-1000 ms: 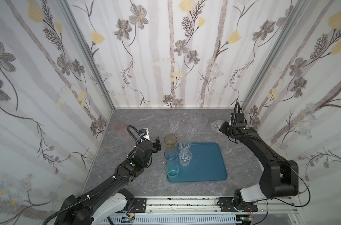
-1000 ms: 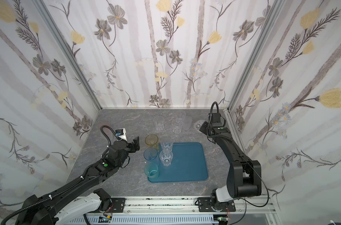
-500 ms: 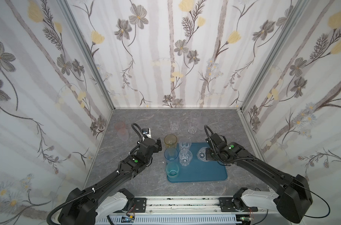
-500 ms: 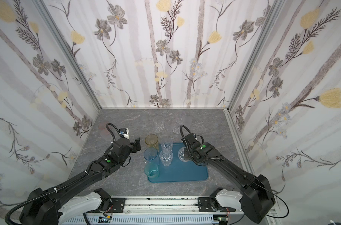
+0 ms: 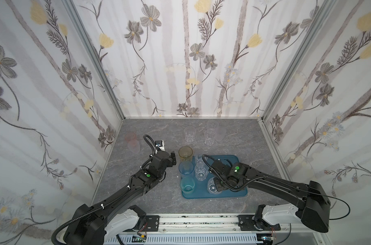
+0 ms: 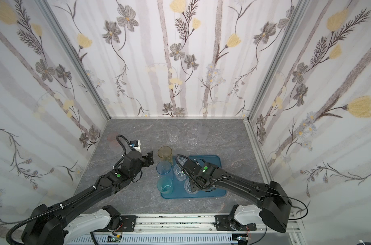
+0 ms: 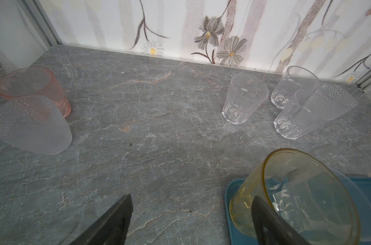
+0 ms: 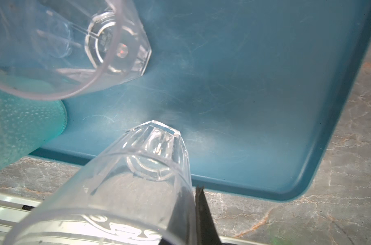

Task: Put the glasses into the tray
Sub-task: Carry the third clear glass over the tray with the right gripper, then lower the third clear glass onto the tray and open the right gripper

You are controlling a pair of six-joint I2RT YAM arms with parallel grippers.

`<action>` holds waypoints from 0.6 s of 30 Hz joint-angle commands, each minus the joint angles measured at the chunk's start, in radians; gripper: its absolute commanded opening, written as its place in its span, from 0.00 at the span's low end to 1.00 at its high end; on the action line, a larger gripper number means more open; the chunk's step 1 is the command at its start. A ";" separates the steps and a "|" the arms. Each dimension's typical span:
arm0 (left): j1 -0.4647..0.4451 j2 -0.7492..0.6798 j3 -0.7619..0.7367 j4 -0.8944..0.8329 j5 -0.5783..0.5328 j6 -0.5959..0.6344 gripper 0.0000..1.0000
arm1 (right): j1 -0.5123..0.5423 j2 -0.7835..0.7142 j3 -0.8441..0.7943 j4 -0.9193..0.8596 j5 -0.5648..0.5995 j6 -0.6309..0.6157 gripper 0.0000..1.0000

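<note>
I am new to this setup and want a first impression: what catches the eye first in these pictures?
The teal-blue tray at the table's front, glasses standing along its left side, draws the eye first. Over it the right gripper pinches a clear glass by its rim; the open left gripper sits beside the amber glass.

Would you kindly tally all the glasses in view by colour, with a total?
clear faceted glasses: 6
frosted whitish glasses: 2
amber glass: 1
light blue glass: 1
teal glass: 1
pink glass: 1
Total: 12
</note>
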 commanded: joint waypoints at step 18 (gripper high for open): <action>0.005 0.011 -0.003 0.024 -0.008 -0.005 0.90 | 0.035 0.157 0.073 0.143 -0.065 -0.013 0.16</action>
